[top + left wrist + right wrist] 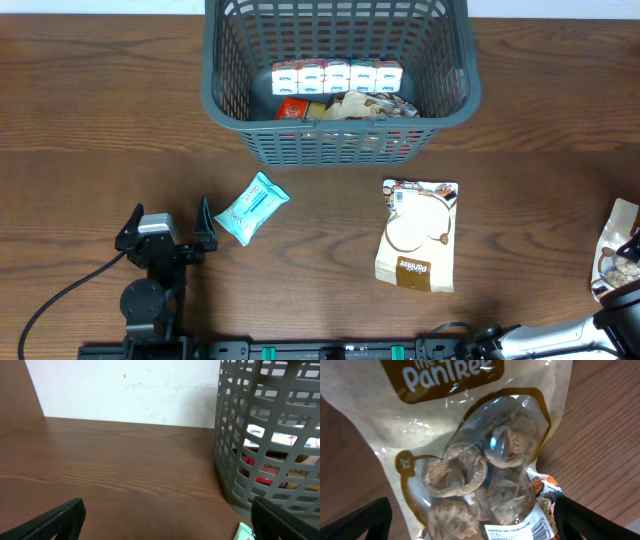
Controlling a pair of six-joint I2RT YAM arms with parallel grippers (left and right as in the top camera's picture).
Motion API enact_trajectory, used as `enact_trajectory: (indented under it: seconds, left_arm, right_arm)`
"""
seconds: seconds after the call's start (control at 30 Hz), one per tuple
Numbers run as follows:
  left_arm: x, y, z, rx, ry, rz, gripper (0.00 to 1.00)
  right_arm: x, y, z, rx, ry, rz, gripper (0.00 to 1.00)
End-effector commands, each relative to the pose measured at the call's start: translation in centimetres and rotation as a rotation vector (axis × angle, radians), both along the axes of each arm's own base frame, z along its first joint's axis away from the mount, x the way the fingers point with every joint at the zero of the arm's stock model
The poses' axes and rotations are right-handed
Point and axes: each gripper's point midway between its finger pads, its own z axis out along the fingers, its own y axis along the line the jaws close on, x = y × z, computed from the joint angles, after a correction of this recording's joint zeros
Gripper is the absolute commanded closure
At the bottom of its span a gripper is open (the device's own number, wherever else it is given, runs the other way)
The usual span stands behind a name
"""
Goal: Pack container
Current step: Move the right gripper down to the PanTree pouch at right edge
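The dark grey slotted container (pixel 340 142) stands at the back centre and holds a row of white tissue packs (pixel 336 75), a red pack and a tan pack. It also shows in the left wrist view (pixel 260 460). My left gripper (pixel 167 232) (pixel 167 520) is open and empty, just left of a teal wipes pack (pixel 252 207) (pixel 244 532). My right gripper (pixel 622 275) (pixel 480 525) is open at the right edge, its fingers either side of a tan dried-mushroom pouch (pixel 470 460) (pixel 618 240) lying on the table.
A second tan pouch (pixel 418 235) lies flat in front of the container, right of centre. The wooden table (pixel 100 120) runs to a white wall behind (pixel 125 390). A black cable trails off the left arm at the front left.
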Motion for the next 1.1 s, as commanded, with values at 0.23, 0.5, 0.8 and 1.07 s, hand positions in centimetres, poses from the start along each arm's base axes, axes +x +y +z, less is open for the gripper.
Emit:
enact_trajectory:
  seconds: [0.23, 0.5, 0.8, 1.07]
  left_arm:
    - [0.0, 0.4, -0.4, 0.001, 0.0, 0.022, 0.01]
    - [0.0, 0.4, -0.4, 0.001, 0.0, 0.022, 0.01]
    - [0.0, 0.4, -0.3, 0.001, -0.004, 0.022, 0.01]
    - [0.0, 0.4, -0.2, 0.001, -0.008, 0.022, 0.01]
  right_arm:
    - [0.0, 1.3, -3.4, 0.036, -0.033, 0.027, 0.14]
    - [0.4, 2.3, -5.3, 0.043, -0.08, 0.036, 0.1]
    - [0.8, 3.2, -6.2, 0.061, -0.111, 0.044, 0.35]
    - [1.7, 3.6, -6.1, 0.07, -0.134, 0.064, 0.65]
